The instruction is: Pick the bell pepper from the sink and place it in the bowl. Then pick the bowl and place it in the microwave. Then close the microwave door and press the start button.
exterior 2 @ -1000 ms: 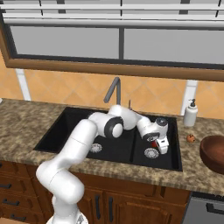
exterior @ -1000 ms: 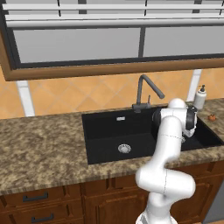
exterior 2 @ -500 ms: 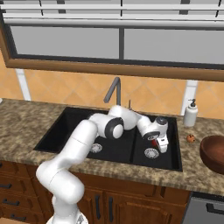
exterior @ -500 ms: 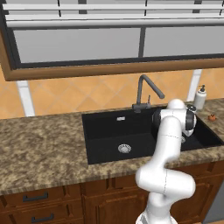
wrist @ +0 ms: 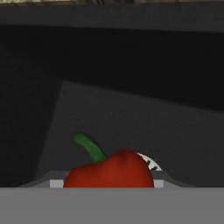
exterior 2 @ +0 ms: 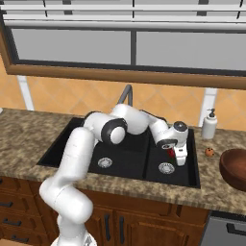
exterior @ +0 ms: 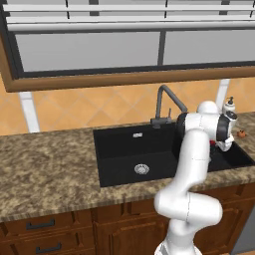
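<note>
The red bell pepper (wrist: 109, 171), green stem up, sits between my fingertips low in the hand view, over the drain in the right basin of the black sink (exterior 2: 72, 144). My gripper (exterior 2: 178, 156) hangs inside that basin, shut on the bell pepper (exterior 2: 171, 152), of which a red patch shows beside the hand. From the left base view the gripper (exterior: 224, 144) is mostly behind the arm, with a bit of red pepper (exterior: 213, 143) next to it. The reddish-brown bowl (exterior 2: 235, 168) stands on the counter to the sink's right. The microwave and its door are out of view.
A dark faucet (exterior 2: 126, 93) rises behind the sink. A white soap bottle (exterior 2: 209, 126) and a small orange object (exterior 2: 209, 152) stand on the granite counter (exterior: 45, 164) between sink and bowl. Each basin has a steel drain (exterior 2: 104, 162). Windows run above.
The jaws have narrowed from wide open onto the bell pepper. The arm has risen, lifting the pepper off the bottom of the right basin.
</note>
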